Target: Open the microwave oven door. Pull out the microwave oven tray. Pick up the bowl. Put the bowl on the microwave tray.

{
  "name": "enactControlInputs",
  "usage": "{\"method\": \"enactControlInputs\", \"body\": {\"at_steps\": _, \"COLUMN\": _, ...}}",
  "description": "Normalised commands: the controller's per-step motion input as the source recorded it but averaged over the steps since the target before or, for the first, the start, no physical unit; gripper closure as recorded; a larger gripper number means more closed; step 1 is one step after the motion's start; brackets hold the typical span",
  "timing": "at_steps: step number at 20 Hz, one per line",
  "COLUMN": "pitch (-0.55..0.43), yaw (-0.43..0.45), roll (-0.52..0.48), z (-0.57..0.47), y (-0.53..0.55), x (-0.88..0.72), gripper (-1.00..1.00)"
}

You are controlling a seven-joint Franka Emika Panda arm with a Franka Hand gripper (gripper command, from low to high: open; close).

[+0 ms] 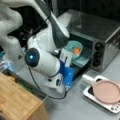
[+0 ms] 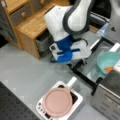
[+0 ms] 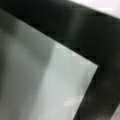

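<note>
My gripper hangs low over the opened microwave oven door, tucked under my own wrist housing; the jaws are parted and hold nothing. Wrist view shows only a pale glassy panel with a dark frame edge very close up, which I take for the door.

Door is down flat, hinged at its lower edge, black frame lying toward the counter. The microwave oven stands behind it, three black knobs in a column at a front view's right.

The bowl, turquoise with an orange lump inside, sits at the oven mouth, resting on what looks like the microwave oven tray, a thin dark sheet partly drawn out. Also seen in a front view.

Judgement: door open, tray out, bowl apparently set down; the placing step looks finished or nearly so, and I am nearest the door's front edge, apart from the bowl.

Off to the side: pink pan on a white hot plate; wooden cabinet well apart.
</note>
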Motion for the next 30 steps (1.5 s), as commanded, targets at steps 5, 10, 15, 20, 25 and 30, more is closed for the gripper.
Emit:
{"method": "enactControlInputs", "body": {"at_steps": 5, "pitch": 0.015, "yaw": 0.031, "roll": 0.217, "z": -0.05, "y": -0.12, "x": 0.15, "gripper": -1.0}}
{"method": "enactControlInputs", "body": {"at_steps": 10, "pitch": 0.015, "yaw": 0.031, "roll": 0.216, "z": -0.05, "y": -0.12, "x": 0.15, "gripper": -1.0}}
{"method": "enactControlInputs", "body": {"at_steps": 15, "pitch": 0.014, "yaw": 0.031, "roll": 0.216, "z": -0.05, "y": -0.12, "x": 0.15, "gripper": -1.0}}
{"method": "enactControlInputs", "body": {"at_steps": 20, "pitch": 0.014, "yaw": 0.031, "roll": 0.216, "z": -0.05, "y": -0.12, "x": 0.15, "gripper": -1.0}}
{"method": "enactControlInputs", "body": {"at_steps": 25, "pitch": 0.014, "yaw": 0.031, "roll": 0.216, "z": -0.05, "y": -0.12, "x": 0.15, "gripper": -1.0}}
{"method": "enactControlInputs", "body": {"at_steps": 30, "pitch": 0.014, "yaw": 0.031, "roll": 0.216, "z": -0.05, "y": -0.12, "x": 0.15, "gripper": -1.0}}
